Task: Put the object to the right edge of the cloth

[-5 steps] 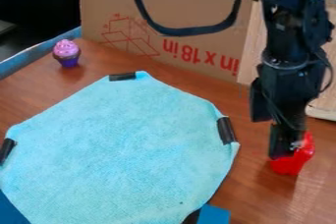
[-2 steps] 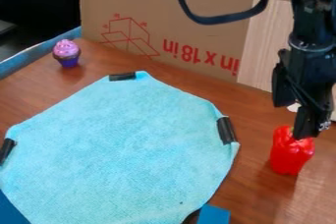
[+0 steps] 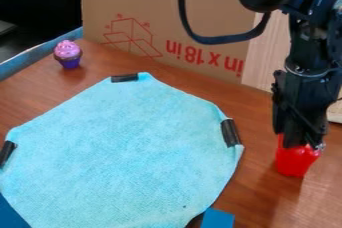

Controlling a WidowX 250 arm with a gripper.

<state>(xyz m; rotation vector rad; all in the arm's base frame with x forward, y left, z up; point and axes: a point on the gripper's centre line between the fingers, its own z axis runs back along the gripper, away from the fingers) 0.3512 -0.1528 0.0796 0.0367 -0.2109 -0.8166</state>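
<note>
The black gripper [image 3: 304,144] hangs at the right side of the view, down over the upper part of a red pepper-shaped object [image 3: 295,163]. Its fingertips hide part of the object's top, and I cannot tell whether they hold it. The red object stands upright on the brown table, to the right of the light blue cloth [image 3: 127,147] and apart from it. Black tape strips pin the cloth at its corners.
A toy cupcake [image 3: 68,54] with a pink top stands at the back left. Behind the cloth rises a cardboard box [image 3: 200,17], with a pale wooden board [image 3: 264,64] beside it. A blue piece [image 3: 218,219] lies at the bottom edge.
The gripper first rose off the red object to the upper right, then came back down over its top. The object, which looked tilted or partly covered before, stands upright now; the cloth has not moved.
</note>
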